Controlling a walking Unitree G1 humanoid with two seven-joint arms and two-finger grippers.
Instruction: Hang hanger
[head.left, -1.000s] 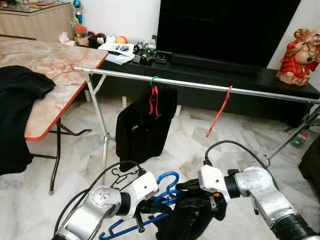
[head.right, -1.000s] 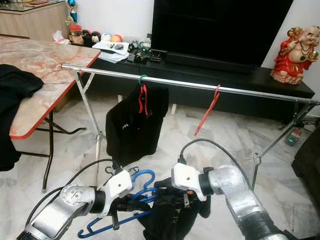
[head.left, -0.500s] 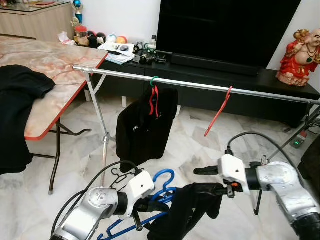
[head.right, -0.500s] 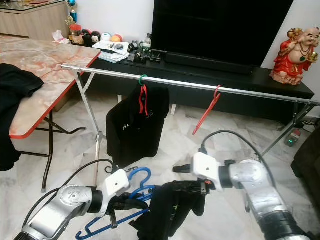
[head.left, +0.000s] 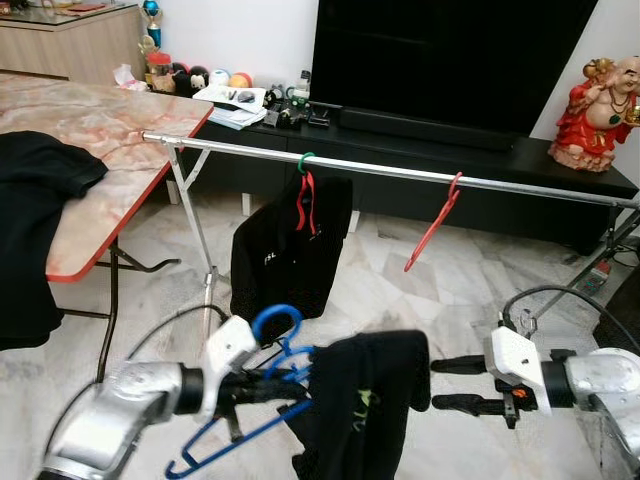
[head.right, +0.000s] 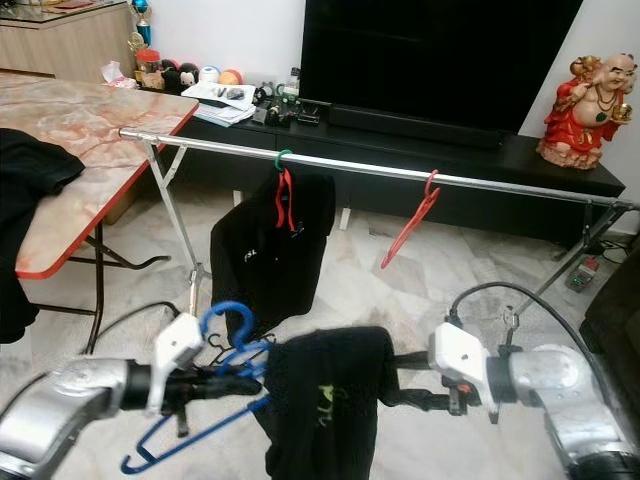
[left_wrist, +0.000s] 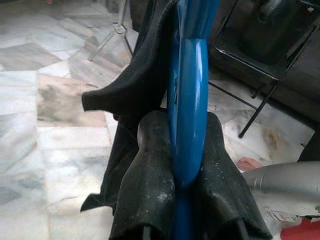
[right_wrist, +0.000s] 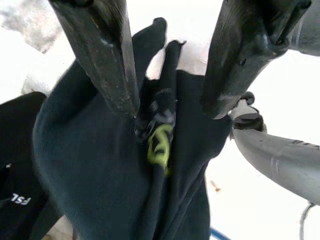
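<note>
A long metal rail spans the room in front of the television, carrying a black shirt on a red hanger and an empty red hanger. Low before it, the left gripper has its fingers clamped on the blue hanger, draped with a black garment. The right gripper sits just beside the garment, fingers spread wide and holding nothing.

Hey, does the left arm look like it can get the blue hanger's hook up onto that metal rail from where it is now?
Probably yes. The left gripper is shut on the blue hanger, and the rail between the green-hooked hanger and the red hanger looks bare. The open right gripper stands aside.
</note>
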